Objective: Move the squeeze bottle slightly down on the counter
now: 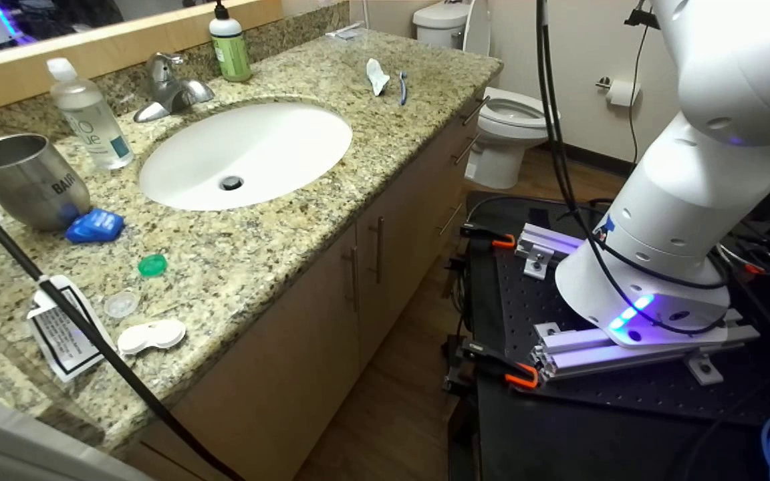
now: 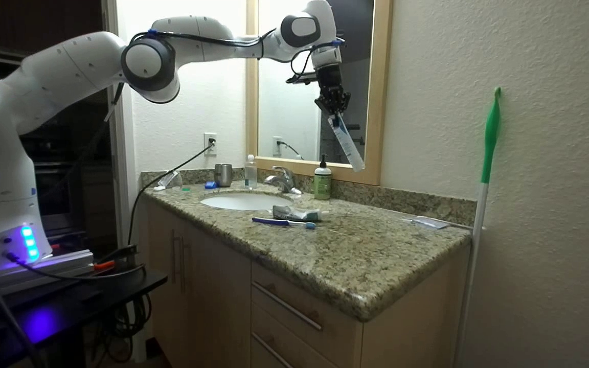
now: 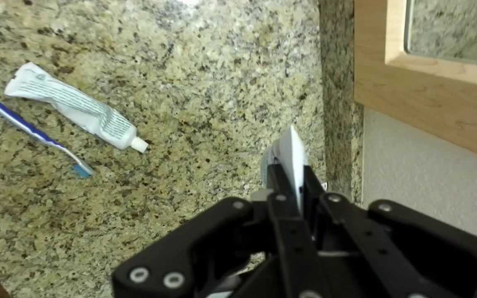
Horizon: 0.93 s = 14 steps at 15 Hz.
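Above open counter (image 3: 213,103), jaws pinch the squeeze bottle (image 2: 346,142); back edge (image 3: 321,103) near.

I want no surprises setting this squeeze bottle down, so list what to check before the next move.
1. Grip: ok, the fingers pinch the squeeze bottle.
2. Upright: not ok, the squeeze bottle hangs tilted.
3. Clear of the counter: ok, it hangs in the air.
4. Loose things aside: ok, the white tube and toothbrush lie off to the left in the wrist view.
5. Gap to the green-labelled bottle: cannot tell, depth is unclear.
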### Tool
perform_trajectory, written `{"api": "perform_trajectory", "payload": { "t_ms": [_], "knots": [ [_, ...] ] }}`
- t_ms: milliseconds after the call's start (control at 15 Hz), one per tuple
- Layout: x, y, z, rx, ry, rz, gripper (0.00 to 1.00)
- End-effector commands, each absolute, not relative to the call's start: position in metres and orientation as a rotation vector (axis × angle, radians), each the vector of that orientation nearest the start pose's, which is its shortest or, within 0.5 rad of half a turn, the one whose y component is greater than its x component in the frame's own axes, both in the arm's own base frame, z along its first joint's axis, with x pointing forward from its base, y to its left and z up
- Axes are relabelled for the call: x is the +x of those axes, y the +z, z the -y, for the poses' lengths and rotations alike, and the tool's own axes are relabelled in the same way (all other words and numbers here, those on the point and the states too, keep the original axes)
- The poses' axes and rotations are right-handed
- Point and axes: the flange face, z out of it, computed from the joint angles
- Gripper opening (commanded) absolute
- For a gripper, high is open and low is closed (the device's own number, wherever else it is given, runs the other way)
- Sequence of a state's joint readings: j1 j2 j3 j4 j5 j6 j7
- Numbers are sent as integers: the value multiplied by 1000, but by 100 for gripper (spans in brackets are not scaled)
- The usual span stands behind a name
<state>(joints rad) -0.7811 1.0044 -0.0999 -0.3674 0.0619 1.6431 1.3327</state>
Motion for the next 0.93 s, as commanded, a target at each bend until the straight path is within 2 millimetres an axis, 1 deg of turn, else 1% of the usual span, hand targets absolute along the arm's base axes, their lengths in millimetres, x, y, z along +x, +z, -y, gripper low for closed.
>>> {"api": "perform_trajectory", "payload": {
  "t_ms": [0, 200, 267, 467, 533, 600, 733, 800, 867],
  "knots": [
    [529, 533, 558, -1623, -286, -2508, 3],
    [519, 528, 549, -1784, -128, -2412, 3],
    [528, 527, 553, -1700, -222, -2497, 11],
    [525, 522, 550, -1765, -166, -2461, 11],
    [525, 522, 550, -1770, -163, -2458, 3],
    [526, 510, 549, -1784, -114, -2496, 3],
    [524, 471, 545, -1854, 101, -2446, 3],
    [522, 458, 543, -1867, 182, -2418, 3],
    [514, 445, 544, -1880, 268, -2389, 3]
  ]
}}
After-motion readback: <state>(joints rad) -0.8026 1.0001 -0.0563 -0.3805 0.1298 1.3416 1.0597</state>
